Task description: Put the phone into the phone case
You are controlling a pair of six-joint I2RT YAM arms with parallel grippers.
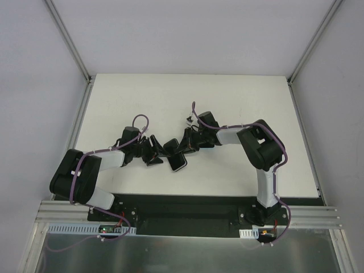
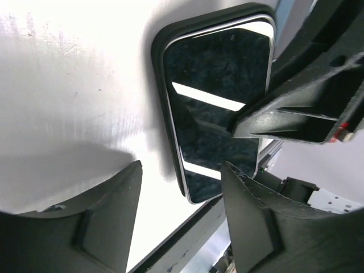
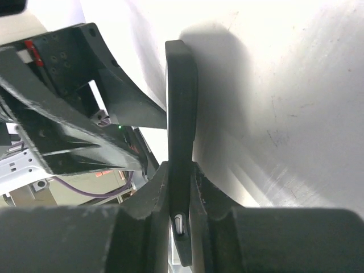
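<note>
The phone (image 2: 216, 96), with a glossy black screen, lies inside the black phone case (image 2: 159, 45), whose rim wraps its far end. In the top view the cased phone (image 1: 177, 161) sits between the two arms at mid-table. My left gripper (image 2: 181, 170) is open, its fingers (image 2: 108, 216) standing apart short of the phone's near end without touching it. My right gripper (image 3: 179, 170) is shut on the phone case (image 3: 181, 96), seen edge-on and tilted up off the table. A pale side button shows through a cutout between the right fingers (image 3: 151, 199).
The white table (image 1: 239, 108) ends at a dark strip (image 1: 187, 206) along the near edge. Grey walls and metal frame posts (image 1: 68, 40) border the back and sides. The two grippers (image 1: 153, 151) (image 1: 186, 145) are close together.
</note>
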